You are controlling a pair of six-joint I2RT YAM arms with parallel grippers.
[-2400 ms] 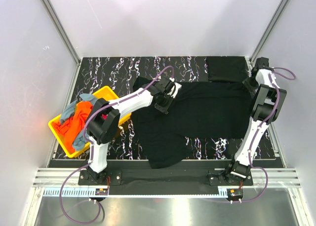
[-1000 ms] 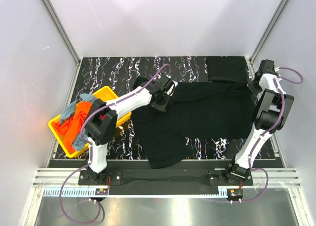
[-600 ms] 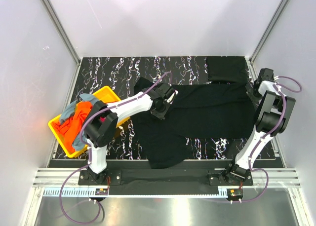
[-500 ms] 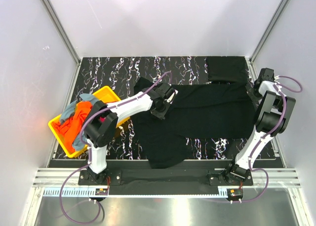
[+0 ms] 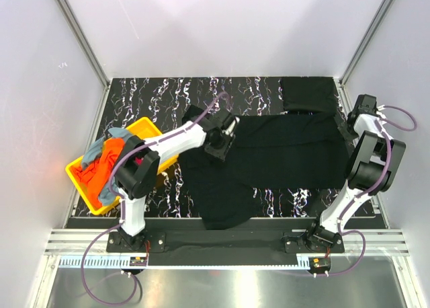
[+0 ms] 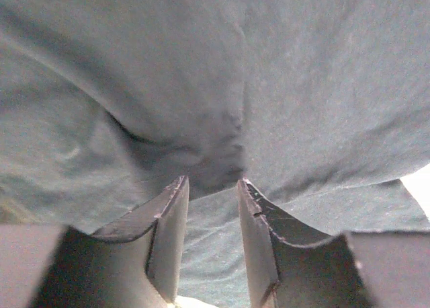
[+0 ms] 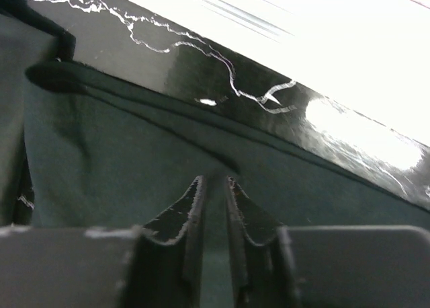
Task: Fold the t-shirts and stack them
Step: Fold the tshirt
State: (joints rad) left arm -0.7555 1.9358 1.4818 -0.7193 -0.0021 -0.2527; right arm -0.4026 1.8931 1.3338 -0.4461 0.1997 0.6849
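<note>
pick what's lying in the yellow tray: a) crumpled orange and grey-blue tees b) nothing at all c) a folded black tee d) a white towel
a: the top view shows the yellow tray holding a crumpled orange tee with a grey-blue tee bunched around it.
</note>
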